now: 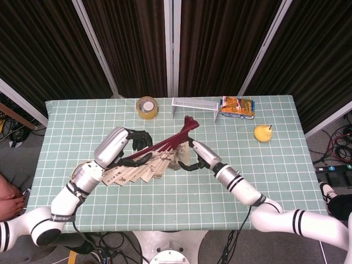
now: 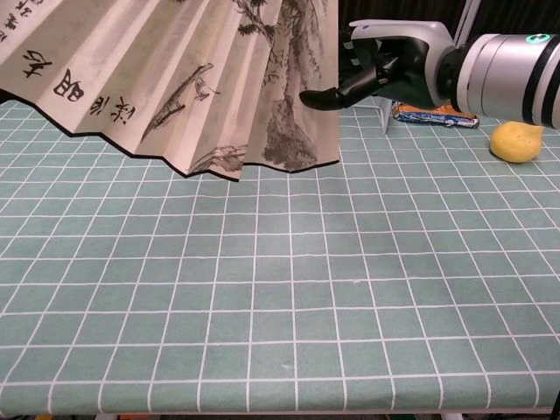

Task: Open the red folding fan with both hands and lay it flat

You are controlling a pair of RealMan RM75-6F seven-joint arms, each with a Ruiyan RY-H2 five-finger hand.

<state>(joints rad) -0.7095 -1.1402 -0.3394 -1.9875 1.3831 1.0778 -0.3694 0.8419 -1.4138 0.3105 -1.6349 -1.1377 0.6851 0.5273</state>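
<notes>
We see the fan (image 1: 148,159) partly spread and held above the surface (image 1: 231,181), left of its centre. The left hand (image 1: 129,147) grips the red ribs; the right hand (image 1: 192,157) touches the right edge, but we cannot tell if it grips. Full opening and laying flat remain. The ribs run diagonally, the pivot pointing up-right.
</notes>
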